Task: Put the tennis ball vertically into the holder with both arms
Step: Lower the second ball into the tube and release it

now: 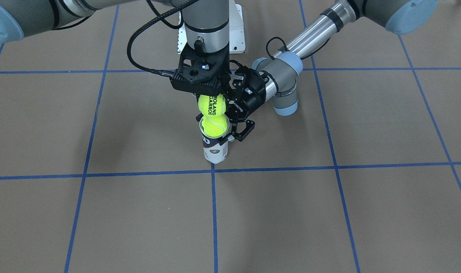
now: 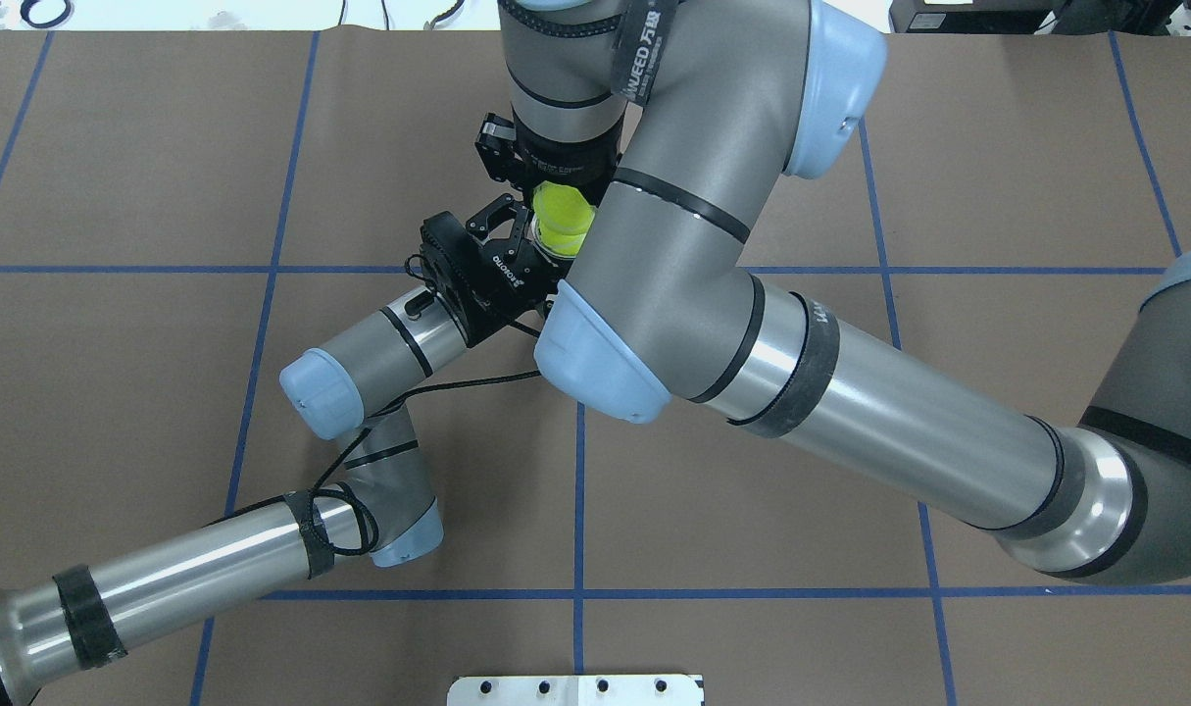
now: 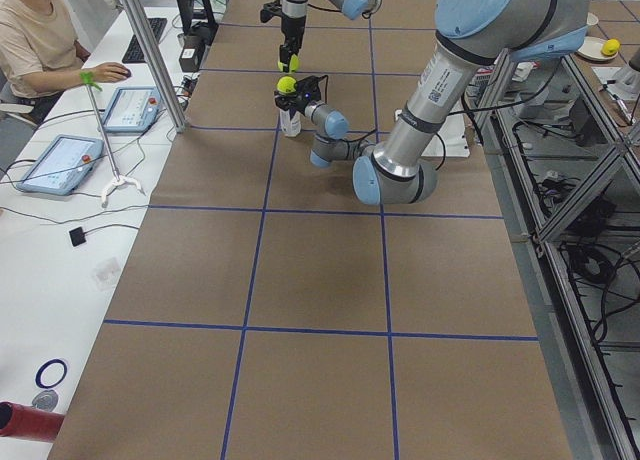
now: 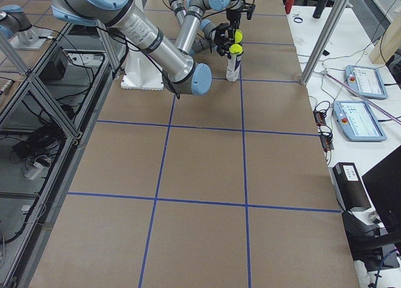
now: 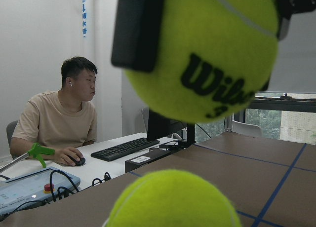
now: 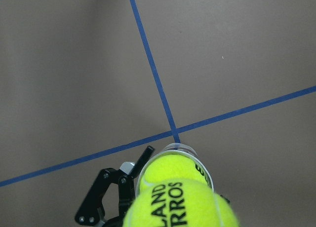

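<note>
The upright holder [image 1: 215,151], with my open left gripper near its rim, has one tennis ball [image 1: 214,126] sitting in its mouth. Just above the holder, my right gripper [image 1: 211,99] clamps a second ball [image 1: 210,108] printed ROLAND GARROS and Wilson.

Light is bright, even and diffuse, falling from above. The brown surface [image 1: 329,212] carries only soft, faint shadows near the arms. The bare metal tube of the right arm [image 2: 899,412] shows long white streaks of glare in the overhead view. In the left wrist view the lower ball [image 5: 173,202] is blurred and the upper ball [image 5: 207,54] slightly soft, while the room behind is sharp and the window [image 5: 281,118] glows pale. In the right wrist view the upper ball is soft-edged and the surface beyond is crisp.
</note>
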### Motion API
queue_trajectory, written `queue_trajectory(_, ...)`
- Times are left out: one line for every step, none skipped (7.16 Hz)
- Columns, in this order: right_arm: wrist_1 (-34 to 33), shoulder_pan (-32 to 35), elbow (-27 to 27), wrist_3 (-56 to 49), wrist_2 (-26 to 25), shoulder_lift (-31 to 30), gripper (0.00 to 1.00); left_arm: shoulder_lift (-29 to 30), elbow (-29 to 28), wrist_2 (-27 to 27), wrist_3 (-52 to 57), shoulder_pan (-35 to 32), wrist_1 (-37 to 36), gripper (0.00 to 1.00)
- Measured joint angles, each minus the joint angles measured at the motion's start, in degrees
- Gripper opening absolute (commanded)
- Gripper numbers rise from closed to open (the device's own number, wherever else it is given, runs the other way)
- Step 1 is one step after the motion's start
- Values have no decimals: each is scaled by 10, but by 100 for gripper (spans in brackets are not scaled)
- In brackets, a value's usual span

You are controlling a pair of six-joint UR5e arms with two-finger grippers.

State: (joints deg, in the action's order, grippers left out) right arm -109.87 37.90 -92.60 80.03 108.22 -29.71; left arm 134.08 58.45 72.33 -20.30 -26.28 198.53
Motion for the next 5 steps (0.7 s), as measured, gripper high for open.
queue_trajectory(1, -7, 10, -3, -9, 0, 0, 0, 0, 0, 0, 0, 0, 99)
queue_trajectory(2, -12, 17, -7, -14, -1, 0, 0, 0, 0, 0, 0, 0, 99)
queue_trajectory(3, -14, 20, -11, -16, -1, 0, 0, 0, 0, 0, 0, 0, 99)
queue_trajectory(3, -14, 21, -15, -16, 1, 0, 0, 0, 0, 0, 0, 0, 99)
queue_trajectory(4, -12, 20, -24, -17, 2, 0, 0, 0, 0, 0, 0, 0, 99)
